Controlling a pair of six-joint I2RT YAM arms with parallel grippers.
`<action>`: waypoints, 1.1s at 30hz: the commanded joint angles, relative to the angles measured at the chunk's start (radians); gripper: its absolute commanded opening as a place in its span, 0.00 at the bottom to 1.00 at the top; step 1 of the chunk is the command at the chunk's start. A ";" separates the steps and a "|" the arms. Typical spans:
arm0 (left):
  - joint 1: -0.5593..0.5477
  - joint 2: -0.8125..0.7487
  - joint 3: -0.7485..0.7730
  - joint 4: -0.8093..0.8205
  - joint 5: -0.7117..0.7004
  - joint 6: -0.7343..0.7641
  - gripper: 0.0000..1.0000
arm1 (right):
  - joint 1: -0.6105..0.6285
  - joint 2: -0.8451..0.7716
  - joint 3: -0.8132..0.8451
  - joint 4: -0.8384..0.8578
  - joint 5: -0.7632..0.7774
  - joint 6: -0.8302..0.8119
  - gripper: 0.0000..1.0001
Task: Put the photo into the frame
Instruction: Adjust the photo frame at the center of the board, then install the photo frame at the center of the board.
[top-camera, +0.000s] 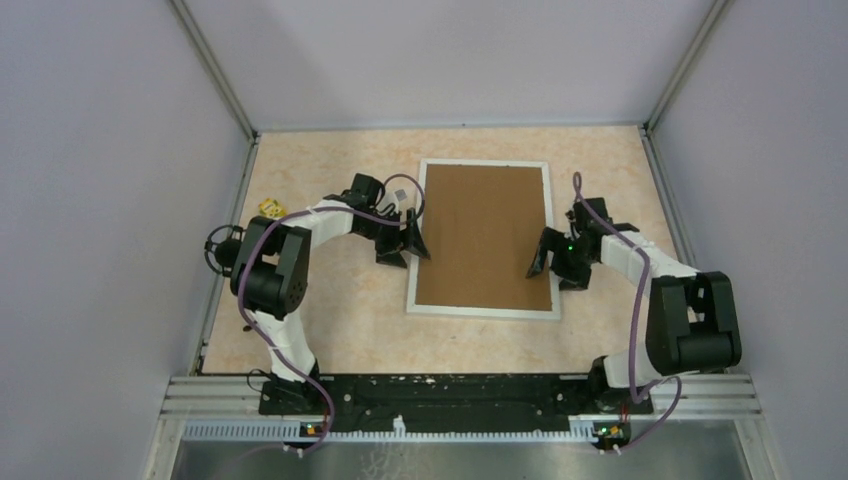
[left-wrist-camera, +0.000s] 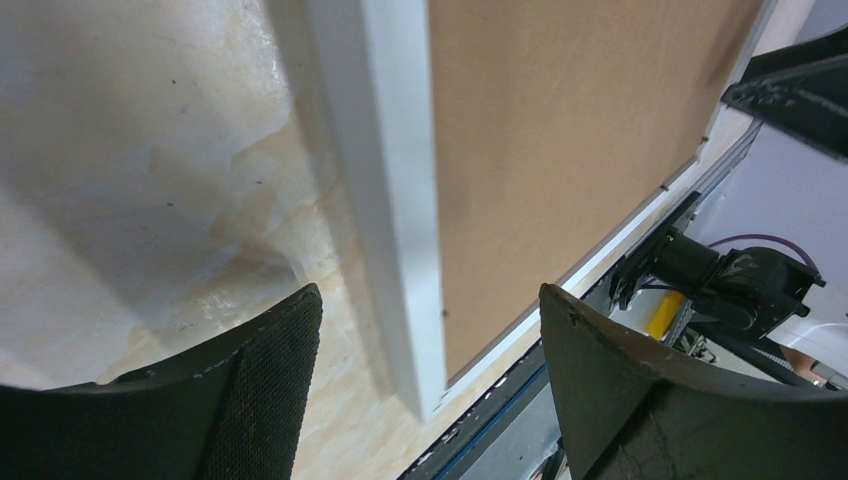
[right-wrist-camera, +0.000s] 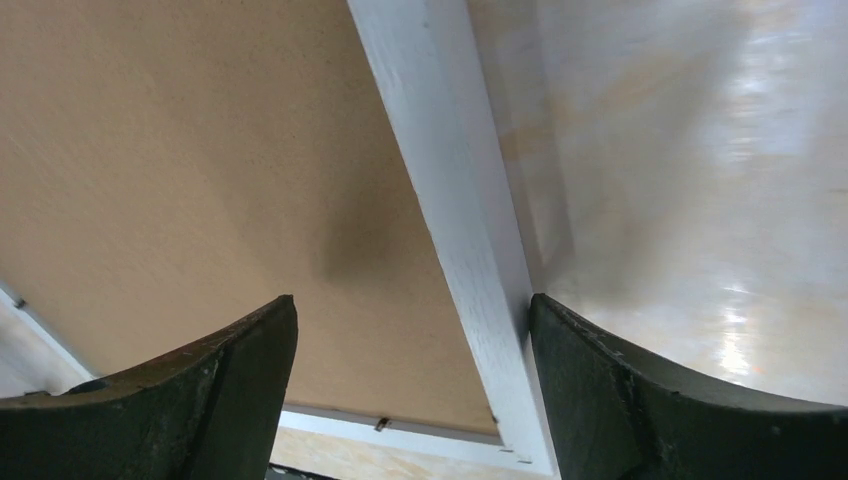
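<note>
The frame (top-camera: 485, 313) lies flat in the middle of the desk (top-camera: 340, 320), its long sides running away from the arm bases. A plain brown board (top-camera: 483, 235) fills it from bar to bar. The photo shows in no view; it may be under the board, but that cannot be told.

The left gripper (top-camera: 404, 248) hangs over the frame's left bar, about halfway along it. Its fingers are spread wide and hold nothing. In the left wrist view the white bar (left-wrist-camera: 390, 150) runs between the two fingers (left-wrist-camera: 270, 380), one over bare desk and the other on the board's (left-wrist-camera: 560, 120) side.

The right gripper (top-camera: 556, 262) is at the right bar, a little nearer the bases, and is likewise spread wide and empty. Its wrist view shows the bar (right-wrist-camera: 450, 170) passing between the fingers (right-wrist-camera: 620, 390), with board (right-wrist-camera: 200, 130) on one side and desk on the other.

A small yellow object (top-camera: 270, 208) lies near the desk's left edge, well apart from the frame.
</note>
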 joint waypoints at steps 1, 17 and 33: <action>0.003 -0.034 0.015 0.007 -0.045 0.009 0.83 | 0.148 -0.027 0.019 0.058 -0.138 0.069 0.81; 0.066 -0.032 0.005 -0.004 -0.089 -0.003 0.79 | 0.159 -0.186 0.031 -0.328 0.063 0.063 0.42; 0.068 -0.026 -0.004 0.007 -0.073 -0.009 0.78 | 0.160 -0.130 -0.053 -0.202 0.006 0.057 0.24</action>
